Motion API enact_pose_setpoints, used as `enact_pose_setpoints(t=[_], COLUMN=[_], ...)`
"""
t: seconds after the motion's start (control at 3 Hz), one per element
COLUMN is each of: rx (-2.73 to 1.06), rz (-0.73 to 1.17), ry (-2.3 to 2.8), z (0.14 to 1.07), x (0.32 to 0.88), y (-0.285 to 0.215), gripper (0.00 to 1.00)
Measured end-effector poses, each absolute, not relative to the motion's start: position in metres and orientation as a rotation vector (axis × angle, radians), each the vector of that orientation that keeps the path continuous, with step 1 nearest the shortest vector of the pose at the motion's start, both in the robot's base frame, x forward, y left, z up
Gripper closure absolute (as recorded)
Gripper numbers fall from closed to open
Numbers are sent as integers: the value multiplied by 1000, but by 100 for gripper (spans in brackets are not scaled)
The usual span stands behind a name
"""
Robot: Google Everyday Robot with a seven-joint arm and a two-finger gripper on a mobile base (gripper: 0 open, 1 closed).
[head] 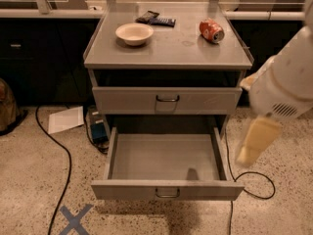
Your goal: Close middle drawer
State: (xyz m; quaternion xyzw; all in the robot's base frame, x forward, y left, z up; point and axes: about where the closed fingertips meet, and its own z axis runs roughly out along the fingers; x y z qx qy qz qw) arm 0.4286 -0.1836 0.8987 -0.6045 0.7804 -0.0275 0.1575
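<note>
The middle drawer (166, 190) is pulled far out at the bottom of the grey cabinet (168, 53). Its plain grey tray (164, 155) is empty, and its low front panel carries a small dark wire handle (167, 194). My gripper (255, 143), a pale yellow end on the white arm (286, 84), hangs in the air to the right of the drawer's right side, above the floor and apart from the drawer.
A taller drawer front (167, 100) sits shut above the open drawer. On the cabinet top are a bowl (134, 33), a red can (211, 30) on its side and a dark packet (154, 19). Cables (63, 175) and a paper sheet (66, 119) lie on the floor to the left, and a cable loop (254, 185) lies to the right.
</note>
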Motion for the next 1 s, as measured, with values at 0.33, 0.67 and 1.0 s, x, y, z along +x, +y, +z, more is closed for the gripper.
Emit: enact_pose_setpoints(t=[0.33,0.67,1.0], rx=[-1740,-1711,-1711], rz=[-36,37,37], ry=[2243,2291,2291], z=[835,778,778], x=[425,425,425], y=[-163,-167,-167], gripper=[0,0,0])
